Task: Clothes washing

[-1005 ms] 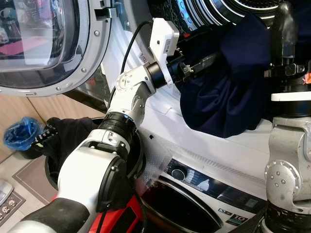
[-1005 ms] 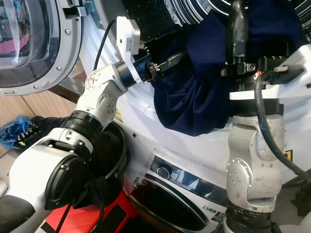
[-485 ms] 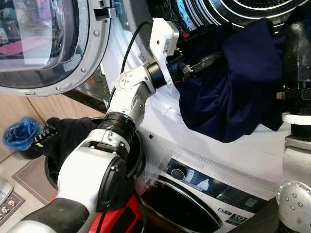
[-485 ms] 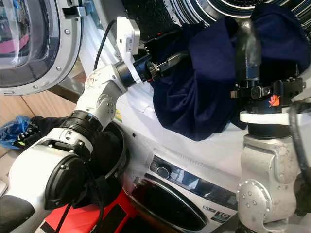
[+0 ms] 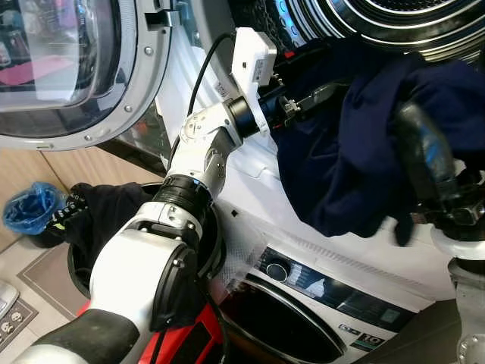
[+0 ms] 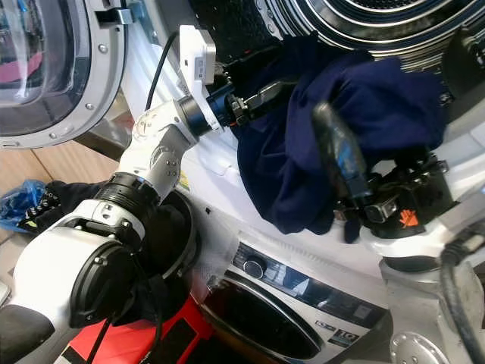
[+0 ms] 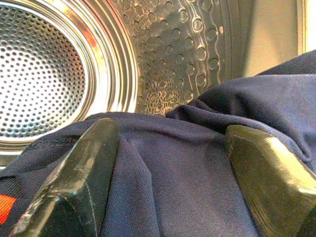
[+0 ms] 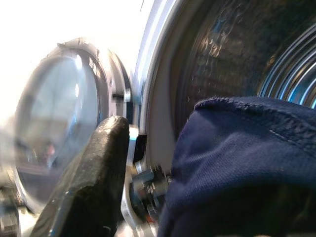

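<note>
A navy garment [image 5: 348, 167] hangs out of the upper machine's steel drum [image 5: 394, 19] and over its front ledge. My left gripper [image 5: 322, 92] is at the left side of the drum mouth, open. In the left wrist view its fingers [image 7: 79, 168] stand wide apart with the navy cloth [image 7: 177, 187] bunched between them. My right gripper [image 5: 417, 144] leans in from the right, pressed into the cloth. In the right wrist view one finger [image 8: 94, 182] stands off to the side and the cloth [image 8: 237, 163] covers the other.
The upper machine's round glass door [image 5: 68, 68] stands open at the left. A second front loader with a control panel [image 5: 318, 288] sits below. A round basket [image 5: 79, 269] with dark clothes is on the floor at the left, beside a blue bag [image 5: 30, 208].
My right arm has tipped from upright to leaning left and sunk lower, and the garment's right side has come down out of the drum. The left arm has stayed put.
</note>
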Robot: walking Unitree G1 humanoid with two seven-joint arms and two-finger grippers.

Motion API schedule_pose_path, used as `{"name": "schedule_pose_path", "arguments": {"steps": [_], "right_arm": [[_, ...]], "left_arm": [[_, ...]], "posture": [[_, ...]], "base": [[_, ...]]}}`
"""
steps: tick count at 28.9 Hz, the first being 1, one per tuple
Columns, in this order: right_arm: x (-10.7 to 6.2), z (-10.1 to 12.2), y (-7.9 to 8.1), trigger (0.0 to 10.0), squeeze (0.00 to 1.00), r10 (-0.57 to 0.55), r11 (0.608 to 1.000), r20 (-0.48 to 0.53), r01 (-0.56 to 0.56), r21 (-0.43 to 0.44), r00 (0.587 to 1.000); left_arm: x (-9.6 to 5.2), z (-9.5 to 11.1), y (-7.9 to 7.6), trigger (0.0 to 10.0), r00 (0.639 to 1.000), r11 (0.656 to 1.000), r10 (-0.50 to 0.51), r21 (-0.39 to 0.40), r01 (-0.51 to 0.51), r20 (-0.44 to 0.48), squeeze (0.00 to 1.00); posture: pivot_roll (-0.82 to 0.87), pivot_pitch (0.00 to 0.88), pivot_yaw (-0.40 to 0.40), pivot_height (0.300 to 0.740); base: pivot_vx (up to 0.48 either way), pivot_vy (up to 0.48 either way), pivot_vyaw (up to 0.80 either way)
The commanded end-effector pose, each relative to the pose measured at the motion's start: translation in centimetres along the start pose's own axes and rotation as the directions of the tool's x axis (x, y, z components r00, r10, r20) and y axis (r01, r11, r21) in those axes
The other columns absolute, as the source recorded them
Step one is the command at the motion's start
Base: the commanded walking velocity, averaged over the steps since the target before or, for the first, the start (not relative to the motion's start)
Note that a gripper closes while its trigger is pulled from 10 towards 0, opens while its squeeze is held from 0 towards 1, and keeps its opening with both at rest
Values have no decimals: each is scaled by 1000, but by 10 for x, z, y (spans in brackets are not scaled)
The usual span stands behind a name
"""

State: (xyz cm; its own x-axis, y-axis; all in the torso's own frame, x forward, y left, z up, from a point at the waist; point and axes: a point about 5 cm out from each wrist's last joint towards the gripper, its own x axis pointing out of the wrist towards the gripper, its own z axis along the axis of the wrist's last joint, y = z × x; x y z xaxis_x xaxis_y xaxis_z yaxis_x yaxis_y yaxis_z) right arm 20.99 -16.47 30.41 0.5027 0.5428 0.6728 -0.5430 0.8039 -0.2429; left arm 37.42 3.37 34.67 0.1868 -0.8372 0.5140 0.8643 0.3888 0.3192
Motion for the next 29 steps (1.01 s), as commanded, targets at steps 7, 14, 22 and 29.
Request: {"name": "schedule_pose_path", "arguments": {"steps": [7,14,22,29], "right_arm": [[-6,-37,21,10000,0,90,990,-263,-116,-82,960],[-18,-71,40,10000,0,192,966,-440,-247,-71,877],[-16,-90,54,10000,0,248,932,-511,-347,-107,823],[8,-100,63,10000,0,215,924,-457,-331,-190,863]], "left_arm": [[2,7,0,10000,1000,1000,-15,24,14,20,0],[3,7,-1,10000,1000,1000,-18,26,18,17,0],[3,7,-1,10000,1000,999,-21,27,21,17,0],[4,9,0,10000,999,1000,-22,20,22,28,0]], "posture": [[1,148,-7,740],[6,145,-8,740],[8,136,-9,740],[13,132,-7,740]], "base": [[0,0,0],[0,0,0],[0,0,0],[0,0,0]]}}
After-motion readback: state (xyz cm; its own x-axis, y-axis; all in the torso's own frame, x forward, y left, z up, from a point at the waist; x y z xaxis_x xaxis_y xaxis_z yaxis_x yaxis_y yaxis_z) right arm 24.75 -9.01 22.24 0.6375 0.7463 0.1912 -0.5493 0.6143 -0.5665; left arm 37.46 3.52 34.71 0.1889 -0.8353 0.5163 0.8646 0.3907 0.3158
